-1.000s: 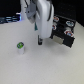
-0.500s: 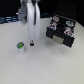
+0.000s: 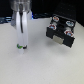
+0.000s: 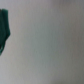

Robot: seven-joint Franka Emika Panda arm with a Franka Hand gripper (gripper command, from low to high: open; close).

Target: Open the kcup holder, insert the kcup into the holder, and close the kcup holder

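Note:
The kcup (image 3: pixel 20 48), a small white pod with a green top, stands on the white table at the exterior view's left. My gripper (image 3: pixel 22 46) hangs straight down over it, its white body hiding part of the pod's top and one dark fingertip showing at the pod's right. I cannot tell if the fingertip touches it. The kcup holder (image 3: pixel 60 31), a black box with a light handle (image 3: pixel 60 40) on its front, stands at the exterior view's right, apart from the gripper. Round pod shapes show on it. The wrist view is blurred; a dark green shape (image 4: pixel 4 30) sits at its edge.
The white table (image 3: pixel 45 65) carries both things. A dark background runs behind the table's far edge (image 3: pixel 40 12). The arm's body (image 3: pixel 22 6) rises above the gripper.
The gripper has moved toward the exterior view's left, away from the holder, and now stands over the kcup. The kcup and holder have not moved.

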